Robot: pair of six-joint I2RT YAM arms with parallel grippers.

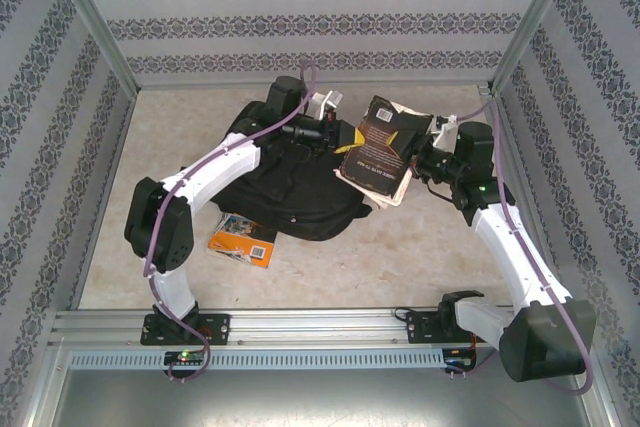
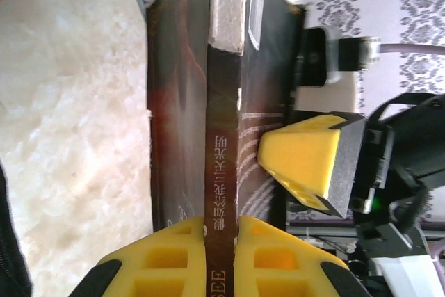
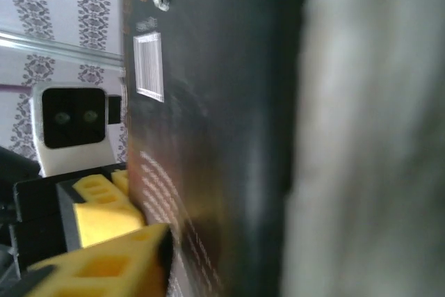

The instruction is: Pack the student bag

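One worktop (image 1: 420, 247): pale, stone-patterned, walled on three sides by patterned panels; it carries the bag and a small book.
Student bag (image 1: 290, 192): large black soft backpack lying flat at the middle of the worktop, slumped and wrinkled, partly under the left arm's forearm; the dark book hangs over its right far corner.
Dark-covered book (image 1: 383, 147): raised off the worktop and tilted between the two pincers, back cover up, pale page edges showing at its lower end. The left wrist view (image 2: 181, 102) shows its spine with pale lettering running lengthwise. The right wrist view (image 3: 208, 137) shows its cover very close.
Orange book (image 1: 243, 239): small, flat on the worktop, just at the bag's near left edge, near the left arm's elbow.
Left pincer (image 1: 335, 134): at the book's left edge; the left wrist view (image 2: 221, 241) shows its yellow fingers (image 2: 167, 262) pressed together on the spine, one on each side, clamped on the dark-covered book. It also shows in the right wrist view (image 3: 142, 224), against the cover.
Right pincer (image 1: 425, 154): at the book's right edge; one yellow finger (image 2: 302, 165) sits against or just beside the cover, the other is hidden behind the book, so I cannot tell whether it grips or stands apart.
Barcode (image 3: 148, 67): white label on the cover, near its upper edge.
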